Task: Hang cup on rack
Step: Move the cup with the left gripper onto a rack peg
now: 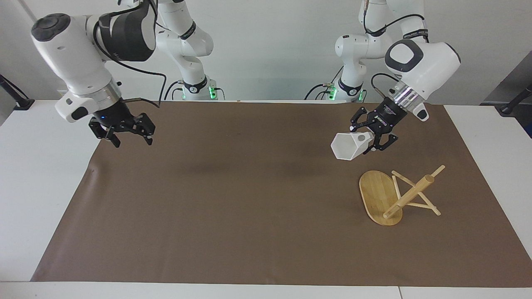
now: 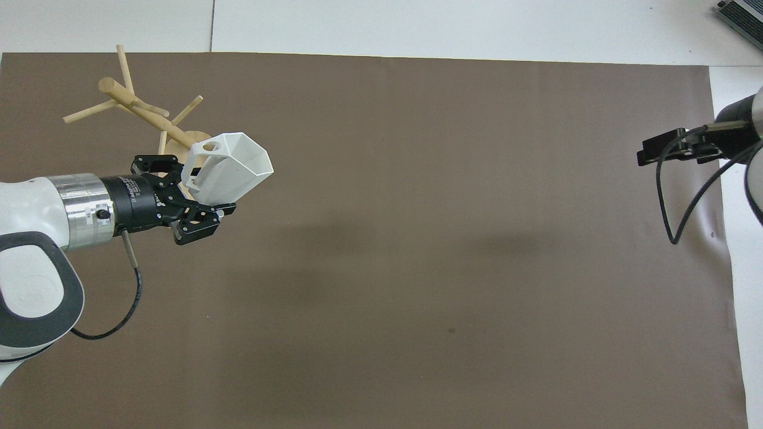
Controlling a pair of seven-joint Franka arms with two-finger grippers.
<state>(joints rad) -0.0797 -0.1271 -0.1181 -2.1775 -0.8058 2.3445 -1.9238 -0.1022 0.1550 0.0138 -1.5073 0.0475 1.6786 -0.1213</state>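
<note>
My left gripper (image 1: pixel 371 140) grips the cup (image 1: pixel 350 146) by its handle end, mouth tipped away and slightly upward, in the air over the brown mat (image 1: pixel 249 199). Just below and ahead of me stands the rack (image 1: pixel 399 195), on the mat a little past its middle. I'd bring the handle's hole in line with a rising peg and slide it on slowly. The crossing pegs crowd that approach. My right gripper (image 1: pixel 126 135) moves open over the mat's edge.

High facing camera opposite the robots, steep overhead camera above them, both sharing the brown mat (image 1: pixel 232 199).
</note>
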